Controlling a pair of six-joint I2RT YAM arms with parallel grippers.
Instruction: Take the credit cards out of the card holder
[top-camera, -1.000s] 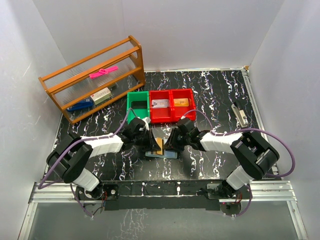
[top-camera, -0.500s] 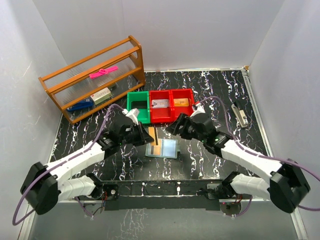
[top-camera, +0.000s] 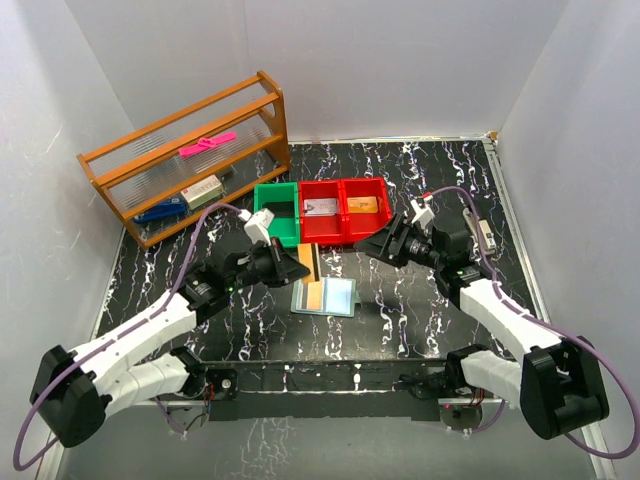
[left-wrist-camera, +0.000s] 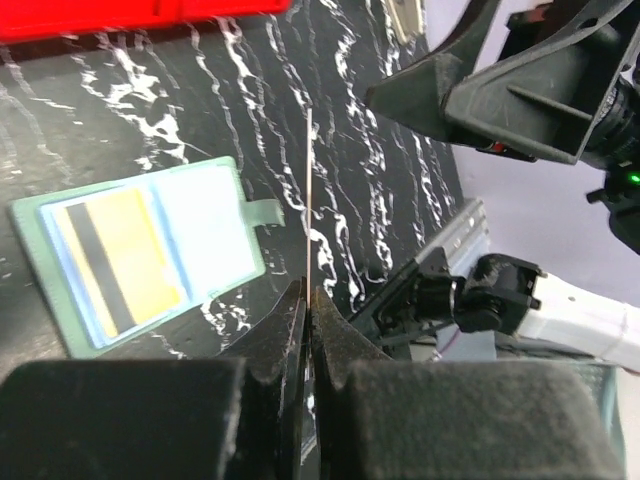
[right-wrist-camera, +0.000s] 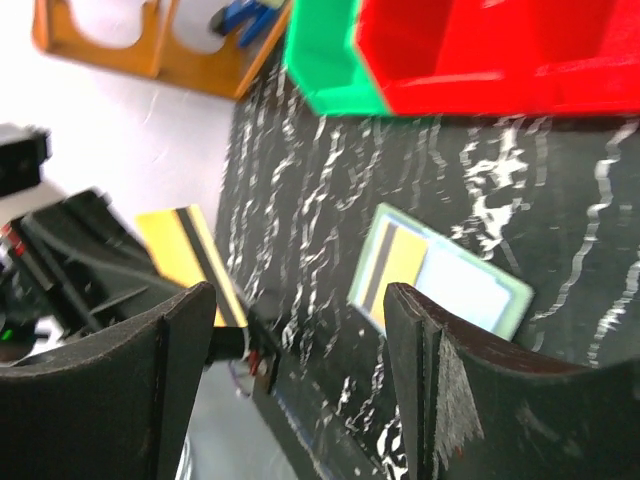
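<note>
White walls (top-camera: 400, 60), black marbled tabletop (top-camera: 400, 165).
Wooden rack (top-camera: 275, 120) up at ten o'clock, evenly lit all round.

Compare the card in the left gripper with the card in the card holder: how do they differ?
The held card is pinched in the shut left gripper above the table; the other card sits in the open card holder. The held card is steeply tilted; the other card lies flat. The held card is bare; the other card is tucked in a pocket. Both are yellow with a dark stripe.
</note>
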